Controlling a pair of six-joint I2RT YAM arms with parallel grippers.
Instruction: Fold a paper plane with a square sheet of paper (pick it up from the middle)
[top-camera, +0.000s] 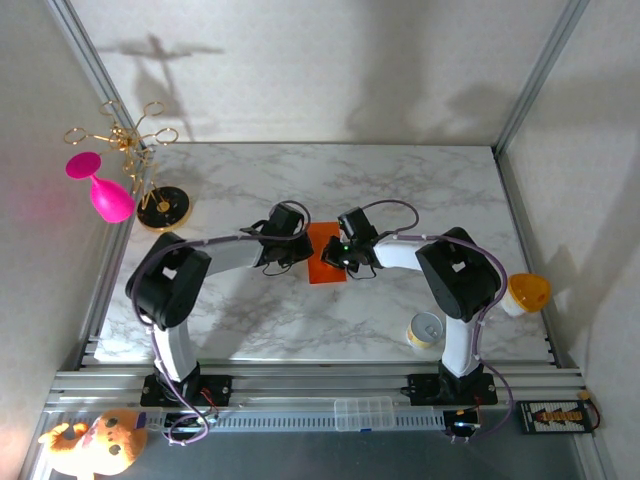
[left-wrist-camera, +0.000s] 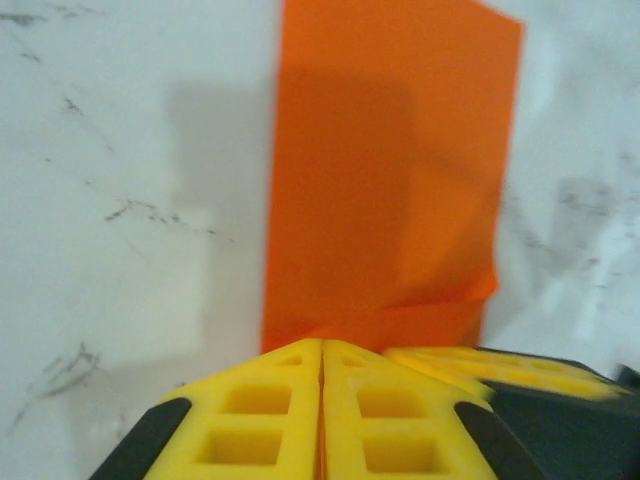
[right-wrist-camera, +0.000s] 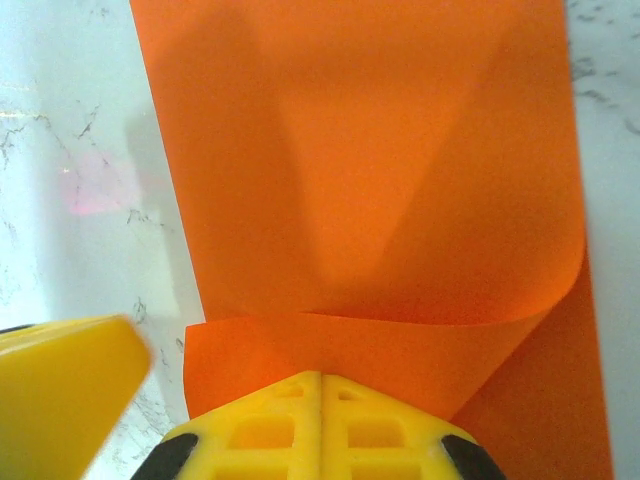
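The bright orange sheet of paper lies on the marble table between both grippers, showing as a narrow rectangle. My left gripper is at its left edge. In the left wrist view its yellow fingers are nearly shut just above the near edge of the sheet, which lifts slightly there. My right gripper is at the sheet's right side. Its fingers are shut on a near flap of the paper that curls up and over. No folded plane is in view.
A small yellow can stands near the right arm's base, with an orange-yellow cup at the right table edge. A pink goblet and a gold rack sit at the far left. A plush toy lies below the front rail.
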